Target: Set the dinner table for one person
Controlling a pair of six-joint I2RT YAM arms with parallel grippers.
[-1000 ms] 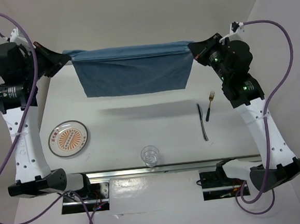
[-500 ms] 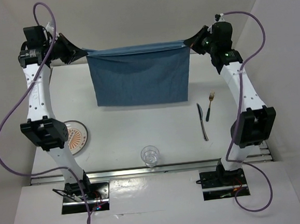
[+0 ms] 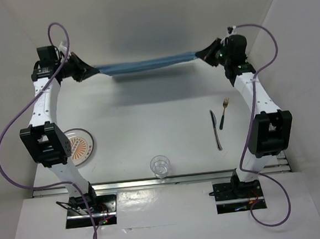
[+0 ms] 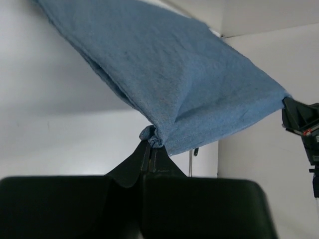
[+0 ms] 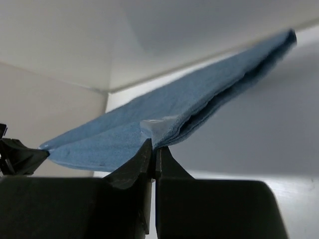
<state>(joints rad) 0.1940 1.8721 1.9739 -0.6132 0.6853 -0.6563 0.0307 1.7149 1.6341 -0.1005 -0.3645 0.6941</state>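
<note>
The blue cloth placemat (image 3: 144,65) hangs stretched in the air between my two grippers, high over the far part of the white dinner table (image 3: 149,126). From above it shows as a thin band. My left gripper (image 3: 90,72) is shut on its left corner, seen in the left wrist view (image 4: 150,141). My right gripper (image 3: 201,53) is shut on its right corner, seen in the right wrist view (image 5: 153,142). A plate (image 3: 76,146) with an orange pattern lies at the near left. A glass (image 3: 160,166) stands at the near middle. A knife (image 3: 215,129) and a fork (image 3: 224,113) lie at the right.
A metal rail (image 3: 170,179) runs along the table's near edge by the arm bases. White walls stand close behind and to the right of the table. Purple cables (image 3: 16,125) loop from both arms.
Both arms have carried the placemat farther back. It hung down as a wide sheet; now it shows from above as a narrow band. The tableware has not moved.
</note>
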